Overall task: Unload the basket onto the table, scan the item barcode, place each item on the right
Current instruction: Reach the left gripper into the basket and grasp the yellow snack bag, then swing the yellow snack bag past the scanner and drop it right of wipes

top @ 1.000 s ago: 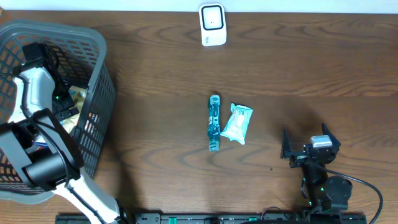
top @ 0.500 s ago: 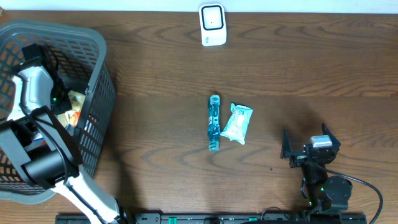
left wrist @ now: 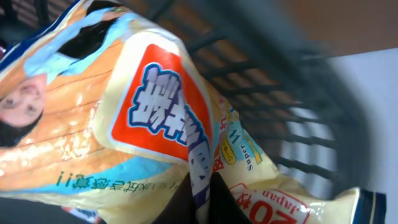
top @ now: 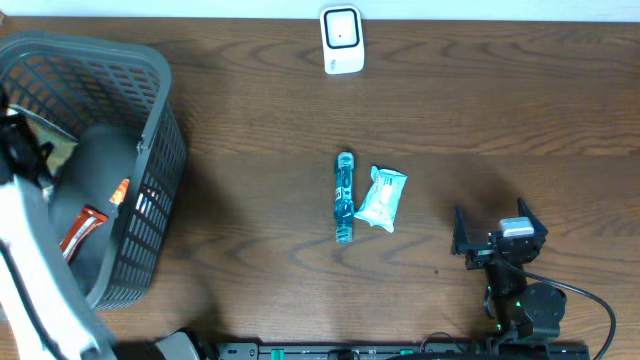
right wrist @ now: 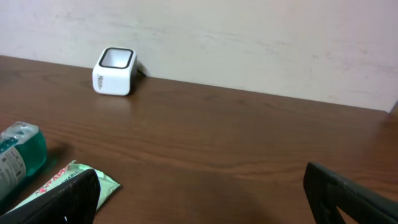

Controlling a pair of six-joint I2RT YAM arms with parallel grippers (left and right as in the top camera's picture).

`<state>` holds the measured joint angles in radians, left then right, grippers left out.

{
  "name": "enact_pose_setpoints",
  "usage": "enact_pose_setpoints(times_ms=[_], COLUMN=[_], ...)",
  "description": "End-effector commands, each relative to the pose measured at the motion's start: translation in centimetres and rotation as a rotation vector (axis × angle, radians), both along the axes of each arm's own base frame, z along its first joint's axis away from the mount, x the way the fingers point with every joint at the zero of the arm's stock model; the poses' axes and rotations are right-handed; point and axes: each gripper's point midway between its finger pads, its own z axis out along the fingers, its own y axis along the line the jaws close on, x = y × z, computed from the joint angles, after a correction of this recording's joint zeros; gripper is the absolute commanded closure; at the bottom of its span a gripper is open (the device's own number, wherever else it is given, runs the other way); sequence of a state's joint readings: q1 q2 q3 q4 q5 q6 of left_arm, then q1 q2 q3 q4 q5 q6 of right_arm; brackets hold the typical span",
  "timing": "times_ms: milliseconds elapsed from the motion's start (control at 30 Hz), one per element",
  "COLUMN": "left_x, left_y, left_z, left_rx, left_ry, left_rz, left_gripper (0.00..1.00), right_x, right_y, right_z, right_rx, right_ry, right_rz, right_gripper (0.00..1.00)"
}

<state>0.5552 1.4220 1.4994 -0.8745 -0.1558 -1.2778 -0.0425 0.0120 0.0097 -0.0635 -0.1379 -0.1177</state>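
My left gripper is shut on the edge of a yellow and orange pack of floor wipes with a red label, which fills the left wrist view. From overhead the left gripper hangs blurred over the grey basket at the far left, the pack of wipes beside it. The white barcode scanner stands at the table's far edge, and it shows as well from the right wrist as a scanner at upper left. Near the front right, my right gripper rests open and holds nothing.
A teal bottle and a pale green packet lie side by side mid-table. An orange packet stays in the basket. The basket's mesh wall is close behind the held pack.
My left gripper has shut on the pack of wipes and lifted it up out of the basket, toward the camera. The right arm has not moved.
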Motion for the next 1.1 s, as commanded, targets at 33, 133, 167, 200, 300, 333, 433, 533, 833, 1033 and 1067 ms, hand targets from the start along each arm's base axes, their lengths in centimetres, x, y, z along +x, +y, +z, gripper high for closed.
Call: enact_pose_setpoints(times_ms=[33,133,167,200,300,333,433,533,833,1033,1067], left_x=[-1.2,-1.1,-1.1,-1.2,-1.5,-1.5,-1.4,-1.1,0.2,0.7,1.0], left_y=[-2.2,-4.6,-6.2,-7.1,-10.3,-11.5,-15.6,-19.1,-29.4,-35.5,-36.5], left_z=[6.2,10.8,13.4,14.6,18.1,19.2,21.8,22.9,20.0,16.1,15.4], left_rx=[0.08,0.138,0.176,0.196,0.222,0.226,0.218,0.232,0.503,0.558,0.546], left_ry=[-0.174,-0.335,-0.421,-0.464,-0.599,-0.642,-0.758,-0.802,-0.664,-0.575,-0.565], left_rz=[-0.075,-0.203,-0.278,-0.317,-0.445,-0.495,-0.678,-0.855,-1.43,-1.738,-1.778], left_gripper=[0.93,0.93,0.93,0.93,0.93,0.93,0.93,0.93,0.93,0.93,0.93], right_x=[0.0,0.0,0.0,0.0,0.0,0.0,0.0,0.0,0.0,0.0,0.0], right_y=[0.1,0.1,0.2,0.1,0.1,0.2,0.1,0.1,0.1,0.1,0.1], right_z=[-0.1,-0.1,-0.1,-0.1,-0.1,-0.1,-0.1,-0.1,-0.1,-0.1,-0.1], right_rx=[-0.011,-0.011,-0.011,-0.011,-0.011,-0.011,-0.011,-0.011,-0.011,-0.011,-0.011], right_ry=[-0.001,-0.001,-0.001,-0.001,-0.001,-0.001,-0.001,-0.001,-0.001,-0.001,-0.001], right_rz=[0.006,0.006,0.007,0.006,0.006,0.007,0.006,0.006,0.006,0.006,0.006], right_gripper=[0.01,0.01,0.01,0.01,0.01,0.01,0.01,0.01,0.01,0.01,0.01])
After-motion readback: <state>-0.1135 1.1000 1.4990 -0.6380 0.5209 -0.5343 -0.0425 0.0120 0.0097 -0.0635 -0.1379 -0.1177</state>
